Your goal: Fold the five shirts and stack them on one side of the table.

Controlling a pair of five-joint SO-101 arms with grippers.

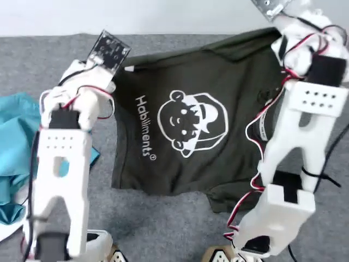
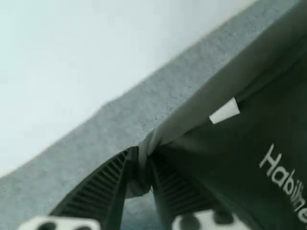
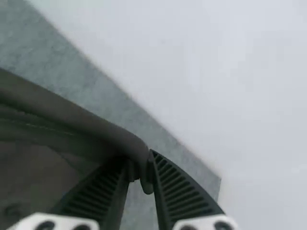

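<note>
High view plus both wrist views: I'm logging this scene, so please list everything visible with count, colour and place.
table: 1, grey, under everything
shirt: 1, dark green with white print, held up over mid-table
tag: 2, white, at the shirt's collar and on its far edge
cloth: count unclear, teal, bunched at the high view's left edge
left arm: 1, white, beside the cloth
right arm: 1, white, opposite side
left end effector: 1, black, shut on the shirt's far edge
right end effector: 1, black, shut on the shirt's far edge

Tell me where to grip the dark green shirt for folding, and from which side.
Pinch the dark green shirt at both corners of its far edge, from the near side. It is held up off the table by that edge; the left gripper and right gripper are shut there.
</note>
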